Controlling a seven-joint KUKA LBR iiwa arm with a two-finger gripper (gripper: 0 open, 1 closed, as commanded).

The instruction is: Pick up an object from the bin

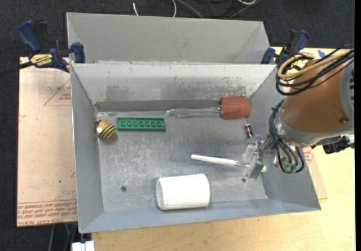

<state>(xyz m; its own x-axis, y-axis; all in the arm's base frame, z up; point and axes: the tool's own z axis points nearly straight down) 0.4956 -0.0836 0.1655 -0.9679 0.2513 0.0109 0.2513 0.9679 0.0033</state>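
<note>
My gripper [253, 161] is low at the right side of the bin, close to the right wall, and its fingers stand open. A thin white stick [214, 159] lies flat on the bin floor just to its left, with its right end just past the fingers. The stick is between the fingers. A white cylinder [182, 192] lies on its side near the front wall, left of and below the gripper. A spatula with a red head and a clear handle [234, 108] lies along the back wall, above the gripper.
A green studded strip [141, 124] and a small yellow-and-black bee toy [105, 130] lie at the back left. The arm with its orange cover and cables hangs over the bin's right rim.
</note>
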